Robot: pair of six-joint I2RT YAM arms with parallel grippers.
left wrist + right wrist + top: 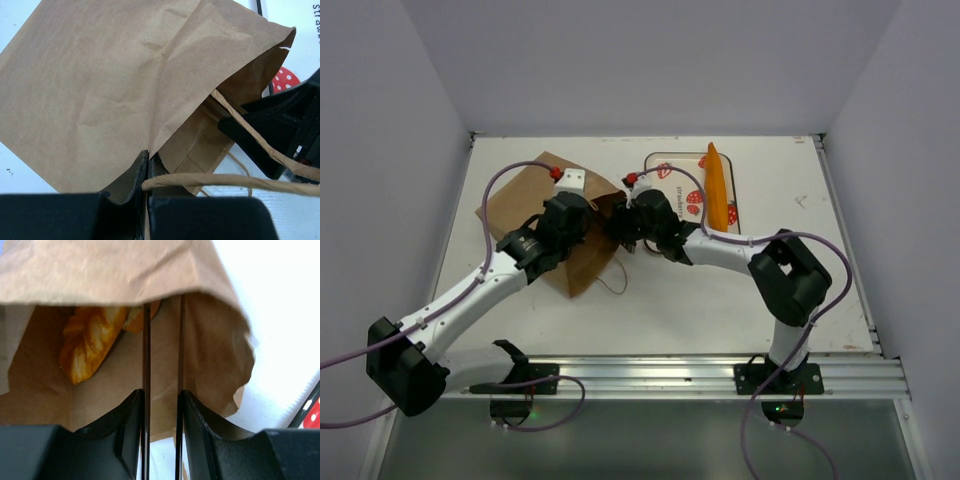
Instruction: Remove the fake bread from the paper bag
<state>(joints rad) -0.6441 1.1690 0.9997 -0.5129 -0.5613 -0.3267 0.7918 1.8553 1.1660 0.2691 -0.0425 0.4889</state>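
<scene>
The brown paper bag lies on its side, mouth towards the right. My left gripper is shut on the upper edge of the bag's mouth and holds it lifted open. My right gripper is shut on metal tongs, whose two thin arms reach into the bag's mouth. Inside the bag lie a glossy braided loaf and part of a second golden piece, left of the tong tips and untouched. One long orange loaf lies on the strawberry-print tray.
The strawberry-print tray stands just right of the bag's mouth. A twisted paper handle crosses in front of my left fingers; another loop lies on the table. The two grippers sit close together at the bag's mouth.
</scene>
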